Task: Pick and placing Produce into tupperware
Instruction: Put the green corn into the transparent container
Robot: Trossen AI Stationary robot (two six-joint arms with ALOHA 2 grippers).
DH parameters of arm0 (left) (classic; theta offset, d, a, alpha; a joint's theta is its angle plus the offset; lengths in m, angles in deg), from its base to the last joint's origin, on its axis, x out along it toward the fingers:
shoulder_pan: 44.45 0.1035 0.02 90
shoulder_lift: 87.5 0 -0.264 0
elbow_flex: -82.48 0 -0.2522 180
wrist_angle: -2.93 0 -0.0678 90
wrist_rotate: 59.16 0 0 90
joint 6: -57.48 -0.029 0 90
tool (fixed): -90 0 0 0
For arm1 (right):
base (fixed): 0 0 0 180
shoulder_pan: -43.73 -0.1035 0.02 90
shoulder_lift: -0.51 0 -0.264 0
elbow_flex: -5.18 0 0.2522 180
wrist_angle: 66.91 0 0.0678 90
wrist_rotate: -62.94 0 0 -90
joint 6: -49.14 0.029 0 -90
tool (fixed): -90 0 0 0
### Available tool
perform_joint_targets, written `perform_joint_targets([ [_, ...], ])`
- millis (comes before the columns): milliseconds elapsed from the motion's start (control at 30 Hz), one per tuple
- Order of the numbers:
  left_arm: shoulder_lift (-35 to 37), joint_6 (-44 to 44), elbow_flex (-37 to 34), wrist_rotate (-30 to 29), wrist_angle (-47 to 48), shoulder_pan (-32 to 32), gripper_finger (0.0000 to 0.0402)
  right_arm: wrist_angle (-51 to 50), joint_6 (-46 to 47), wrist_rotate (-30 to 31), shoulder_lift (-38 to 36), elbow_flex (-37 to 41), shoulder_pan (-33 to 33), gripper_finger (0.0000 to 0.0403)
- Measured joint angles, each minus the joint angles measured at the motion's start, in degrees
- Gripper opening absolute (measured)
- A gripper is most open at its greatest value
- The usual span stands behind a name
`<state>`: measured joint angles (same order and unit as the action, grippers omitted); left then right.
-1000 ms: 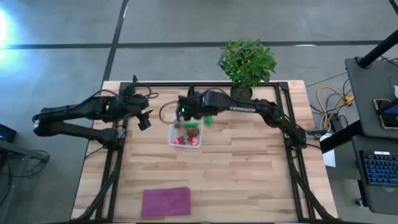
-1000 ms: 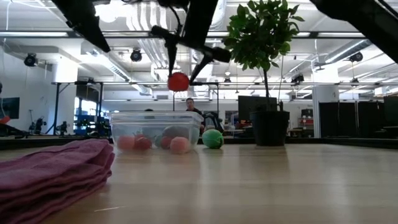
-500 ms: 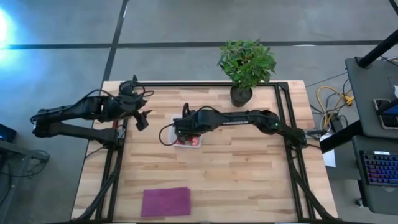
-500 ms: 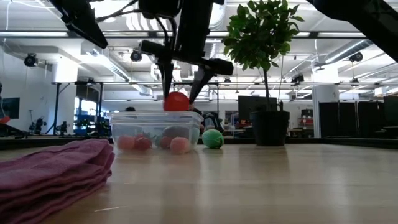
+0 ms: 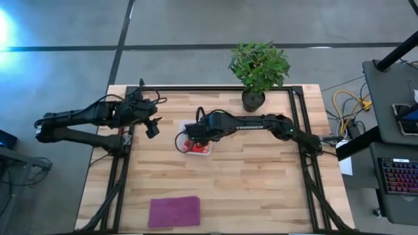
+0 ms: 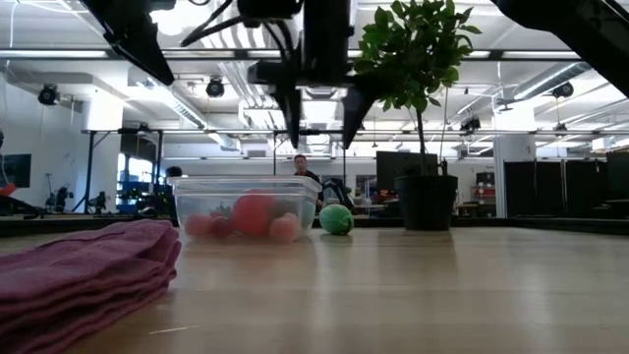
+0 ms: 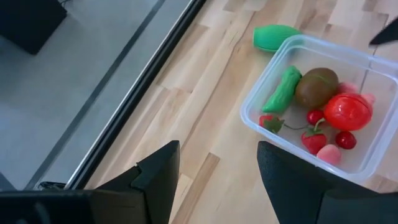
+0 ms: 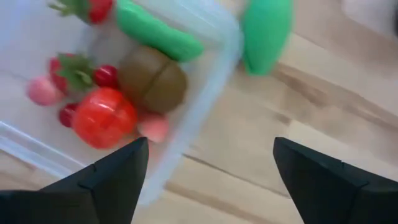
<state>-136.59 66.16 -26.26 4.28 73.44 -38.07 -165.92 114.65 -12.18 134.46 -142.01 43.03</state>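
The clear tupperware [image 5: 200, 149] stands mid-table and holds a red round ball [image 8: 104, 117], a brown kiwi-like ball [image 8: 152, 79], a long green piece [image 8: 158, 31] and several small red and pink pieces. A green oval piece [image 7: 273, 37] lies on the table just outside its right side. My right gripper [image 6: 321, 128] hangs open right above the tupperware with nothing between its fingers. My left gripper [image 5: 151, 127] waits open in the air near the table's left edge, pointing toward the tupperware [image 7: 261, 118].
A potted plant [image 5: 259, 65] stands at the table's far edge, right of the tupperware. A folded purple cloth [image 5: 174, 211] lies near the front edge. A black frame [image 5: 215, 89] runs around the table. A person shows far off in the room [image 6: 300, 165].
My right gripper has come down and toward the near edge, over the tupperware, with the red ball, tipping more steeply down. It has opened and let go. The red ball has dropped in and now rests among the other pieces.
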Motion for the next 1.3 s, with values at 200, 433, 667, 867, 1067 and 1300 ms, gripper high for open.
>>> perform_joint_targets([
  [200, -0.33, 0.01, -0.02, -0.04, -0.1, 0.0, 0.0201, -0.45, -0.94, -4.39, 0.0, -0.12, 5.5, 0.0328],
  [433, -0.09, 0.01, -0.36, -0.02, -0.08, 0.0, 0.0201, 3.18, -1.43, -10.21, 0.0, 0.38, 12.29, 0.0327],
  [667, 0.85, 0.05, -2.3, -0.02, -0.19, 0.0, 0.0201, 6.86, -0.42, -10.63, 0.13, 4.21, 16.39, 0.0327],
  [867, 1.41, 0.12, -3.63, 0.0, -0.26, 0.0, 0.0201, 10.19, 0.48, -13.37, 0.22, 9.97, 17.21, 0.0327],
  [1067, 1.49, 0.12, -3.63, 0.15, -1.23, 0.0, 0.0201, 14.8, 2.46, -13.39, 0.24, 15.73, 17.15, 0.0327],
  [1300, 1.26, 0.01, -3.63, 0.2, -2.06, 0.0, 0.0201, 18.81, 3.53, -13.37, 0.24, 19.16, 17.17, 0.0327],
])
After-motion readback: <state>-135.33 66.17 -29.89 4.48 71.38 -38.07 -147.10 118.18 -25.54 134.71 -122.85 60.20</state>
